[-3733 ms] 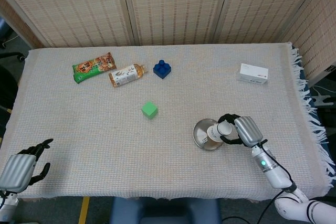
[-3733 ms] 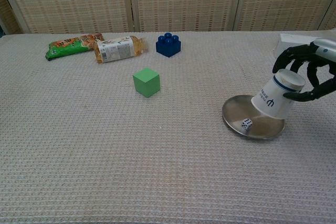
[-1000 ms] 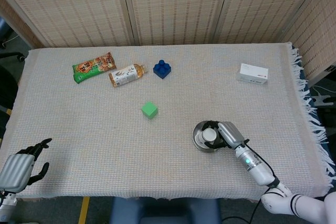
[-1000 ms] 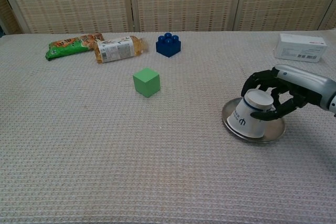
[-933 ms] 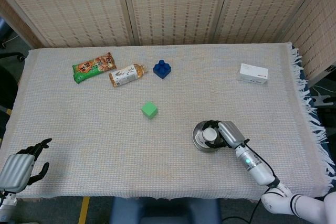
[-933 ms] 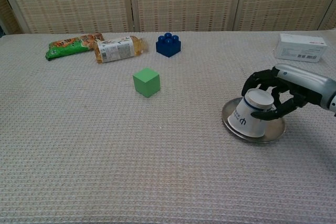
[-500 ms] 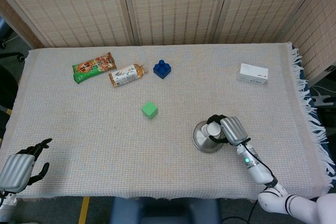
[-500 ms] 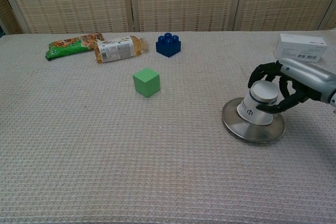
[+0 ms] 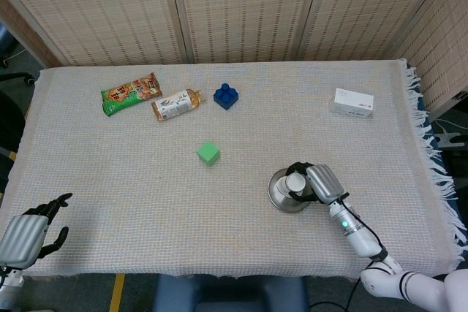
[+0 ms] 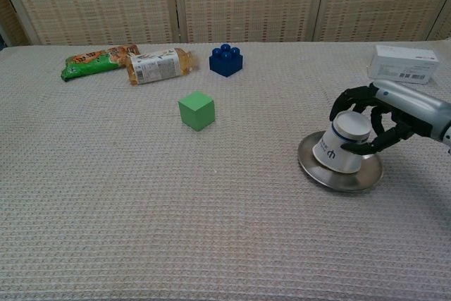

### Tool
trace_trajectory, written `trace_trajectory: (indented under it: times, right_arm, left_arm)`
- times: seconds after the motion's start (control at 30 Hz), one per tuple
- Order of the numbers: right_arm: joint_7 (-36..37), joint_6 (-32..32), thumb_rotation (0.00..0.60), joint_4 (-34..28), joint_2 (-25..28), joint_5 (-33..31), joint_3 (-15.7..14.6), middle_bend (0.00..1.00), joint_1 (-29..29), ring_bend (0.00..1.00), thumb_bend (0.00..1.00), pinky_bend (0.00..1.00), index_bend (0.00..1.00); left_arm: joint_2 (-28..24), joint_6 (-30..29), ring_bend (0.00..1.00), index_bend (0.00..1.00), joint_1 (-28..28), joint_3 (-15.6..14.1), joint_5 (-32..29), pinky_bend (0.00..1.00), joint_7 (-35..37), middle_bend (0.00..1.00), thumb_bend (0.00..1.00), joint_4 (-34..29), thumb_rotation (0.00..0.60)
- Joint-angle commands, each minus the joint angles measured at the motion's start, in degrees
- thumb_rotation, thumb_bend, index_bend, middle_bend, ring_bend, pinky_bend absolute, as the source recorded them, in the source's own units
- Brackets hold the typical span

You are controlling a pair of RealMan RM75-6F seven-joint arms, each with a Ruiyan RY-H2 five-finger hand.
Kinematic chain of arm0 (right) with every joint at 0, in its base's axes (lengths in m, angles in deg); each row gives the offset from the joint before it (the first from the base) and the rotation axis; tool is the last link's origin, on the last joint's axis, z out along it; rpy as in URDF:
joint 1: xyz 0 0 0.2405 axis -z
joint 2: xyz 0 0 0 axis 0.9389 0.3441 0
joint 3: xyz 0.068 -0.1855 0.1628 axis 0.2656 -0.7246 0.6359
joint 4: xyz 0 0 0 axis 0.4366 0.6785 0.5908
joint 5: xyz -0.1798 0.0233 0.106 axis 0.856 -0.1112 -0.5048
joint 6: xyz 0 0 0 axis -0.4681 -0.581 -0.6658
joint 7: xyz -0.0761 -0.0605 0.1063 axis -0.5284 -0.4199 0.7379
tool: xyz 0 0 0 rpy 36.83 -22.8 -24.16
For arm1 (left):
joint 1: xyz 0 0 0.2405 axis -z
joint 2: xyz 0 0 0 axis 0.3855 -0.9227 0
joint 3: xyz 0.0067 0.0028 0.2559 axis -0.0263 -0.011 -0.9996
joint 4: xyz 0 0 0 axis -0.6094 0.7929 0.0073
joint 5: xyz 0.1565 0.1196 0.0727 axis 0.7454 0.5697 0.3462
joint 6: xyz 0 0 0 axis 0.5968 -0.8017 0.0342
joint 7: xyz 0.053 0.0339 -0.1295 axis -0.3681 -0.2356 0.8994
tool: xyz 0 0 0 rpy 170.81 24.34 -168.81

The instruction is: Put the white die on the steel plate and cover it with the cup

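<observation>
Table (image 9: 110,173) with woven cloth carries, toward its near right corner, a steel plate (image 10: 331,173) with an upturned white cup (image 10: 342,146) resting tilted on it; the right robot hand (image 10: 377,121) has its dark fingers wrapped around the cup's upper end. The white die is not visible, so I cannot tell whether it lies under the cup. Left robot hand (image 9: 29,231) hovers over the near left corner, fingers apart, holding nothing; green cube (image 9: 208,153) mid-table.
</observation>
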Motion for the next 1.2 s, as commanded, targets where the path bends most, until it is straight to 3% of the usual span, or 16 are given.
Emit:
trace_trajectory:
  times: [0.03, 0.2, 0.37, 0.53, 0.77, 1.2]
  right_arm:
    - [-4.4, -3.4, 0.6, 3.4, -2.5, 0.4, 0.5, 0.52, 0.8, 0.42, 0.15, 0.67, 0.59]
    - [5.7, 5.2, 0.6, -3.9, 2.5, -1.0, -1.0, 0.52, -0.7, 0.42, 0.15, 0.67, 0.59]
    - [-1.2, 1.8, 0.6, -0.8, 0.3, -1.4, -0.2, 0.52, 0.2, 0.42, 0.15, 0.67, 0.59]
    - [4.5, 6.9, 0.6, -5.3, 3.7, -2.2, -0.8, 0.52, -0.8, 0.42, 0.15, 0.67, 0.59]
    - [-3.7, 0.9, 0.6, 0.5, -0.7, -2.7, 0.8, 0.52, 0.7, 0.42, 0.15, 0.67, 0.59]
    - [0.2, 3.2, 0.6, -0.1, 0.5, -1.3, -0.3, 0.52, -0.1, 0.41, 0.15, 0.67, 0.57]
  left_arm:
    - [0.0, -0.1, 0.35, 0.15, 0.0, 0.0, 0.0, 0.47, 0.0, 0.29, 0.44, 0.0, 0.6]
    - [0.0, -0.1, 0.35, 0.15, -0.1, 0.1, -0.1, 0.47, 0.1, 0.29, 0.44, 0.0, 0.6]
    - [-0.1, -0.2, 0.35, 0.15, -0.1, 0.1, 0.0, 0.47, 0.2, 0.29, 0.44, 0.0, 0.6]
    - [-0.1, 0.0, 0.35, 0.15, 0.0, 0.0, -0.1, 0.47, 0.1, 0.29, 0.44, 0.0, 0.6]
    - [-0.1, -0.1, 0.35, 0.15, -0.1, 0.0, 0.0, 0.47, 0.1, 0.29, 0.44, -0.1, 0.6]
    - [-0.1, 0.1, 0.35, 0.15, 0.0, 0.1, -0.3, 0.47, 0.2, 0.29, 0.44, 0.0, 0.6]
